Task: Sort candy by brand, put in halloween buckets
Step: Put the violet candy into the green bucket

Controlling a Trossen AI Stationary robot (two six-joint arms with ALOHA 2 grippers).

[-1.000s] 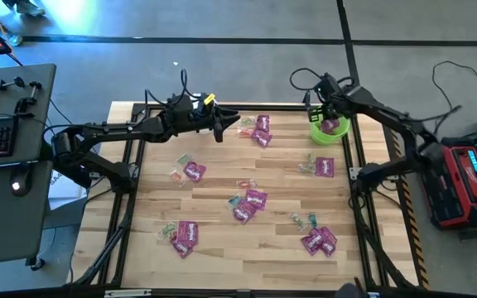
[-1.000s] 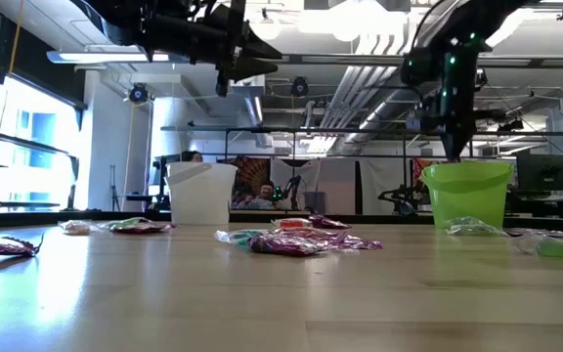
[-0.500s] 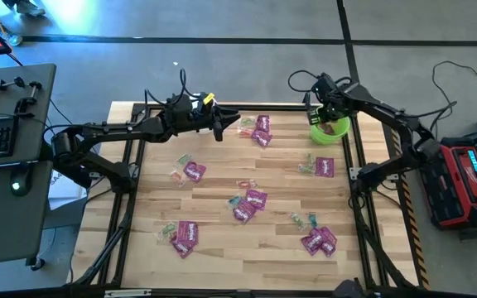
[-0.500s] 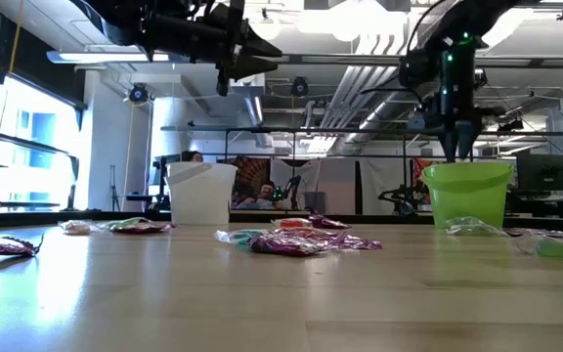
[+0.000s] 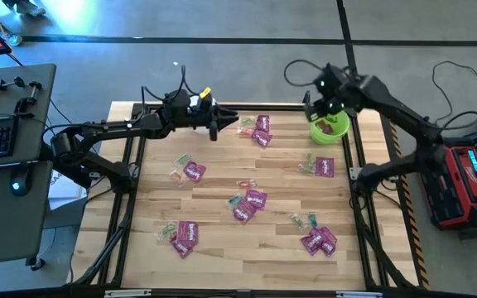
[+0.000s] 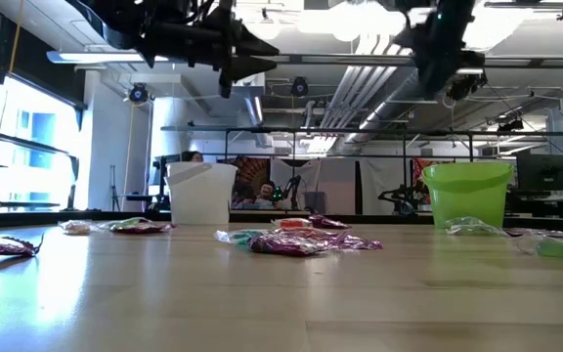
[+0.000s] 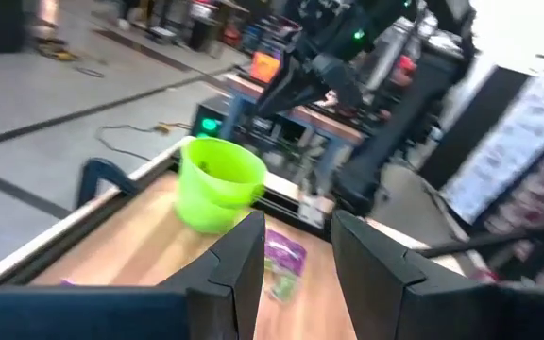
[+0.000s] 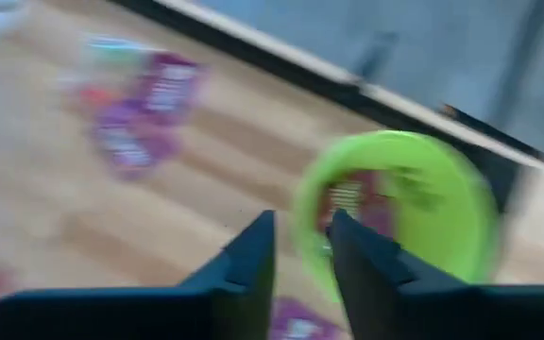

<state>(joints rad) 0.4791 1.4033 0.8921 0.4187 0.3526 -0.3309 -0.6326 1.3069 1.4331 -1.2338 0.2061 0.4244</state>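
The lime green bucket (image 5: pixel 330 127) stands at the table's (image 5: pixel 222 236) far right corner, magenta packets (image 8: pixel 348 203) inside. My right fingers (image 8: pixel 300 247) hang above its rim, narrowly parted, holding nothing. My left fingers (image 7: pixel 296 253), apart and empty, hover over the far edge. More candy (image 5: pixel 251 203) lies scattered across the table.

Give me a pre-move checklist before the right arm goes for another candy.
1. Right gripper empty: ok, nothing shows between its fingers.
2. Right gripper clear of the green bucket: ok, it is raised beside the rim.
3. Magenta packet in the green bucket: ok, visible inside.
4. Green bucket upright: ok.
5. Nearest packet reachable: ok, it lies free on the table close to the green bucket.
6. Left gripper out of the way: ok, it hovers at the far edge, well apart.
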